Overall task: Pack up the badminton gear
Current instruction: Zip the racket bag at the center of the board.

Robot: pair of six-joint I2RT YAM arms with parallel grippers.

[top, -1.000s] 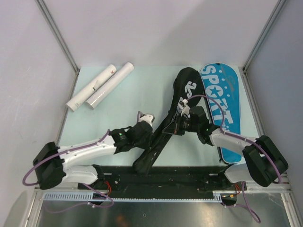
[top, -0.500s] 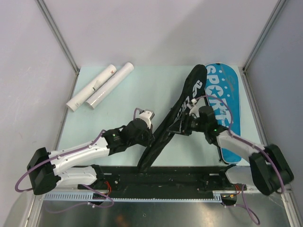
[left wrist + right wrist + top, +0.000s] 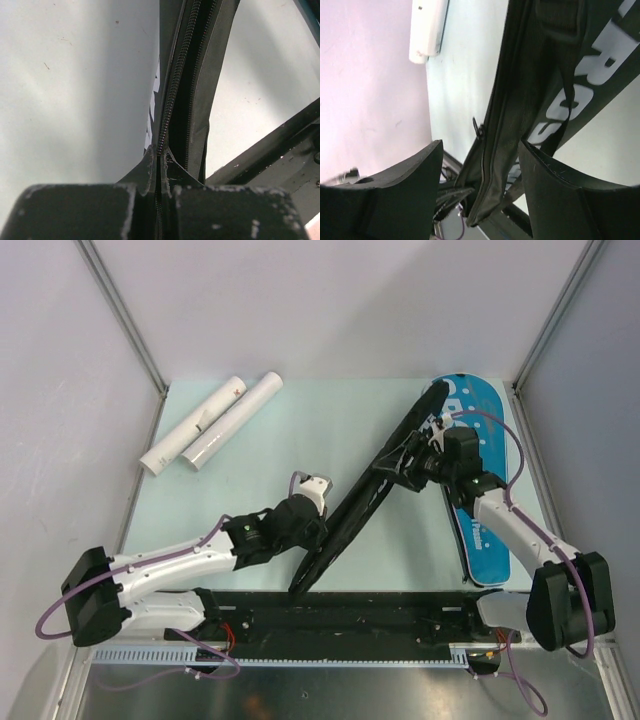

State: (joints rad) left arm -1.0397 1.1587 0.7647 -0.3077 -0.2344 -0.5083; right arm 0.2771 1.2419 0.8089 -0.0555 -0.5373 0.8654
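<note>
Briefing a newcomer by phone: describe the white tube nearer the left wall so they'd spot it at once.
Start at the pale green table and go to its far-left corner, where two white tubes lie side by side at a slant. The left tube lies nearer the wall; unlike the right tube, it carries a small red mark near its far end.

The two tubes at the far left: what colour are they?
The tubes are white, shown best in the top external view.
</note>
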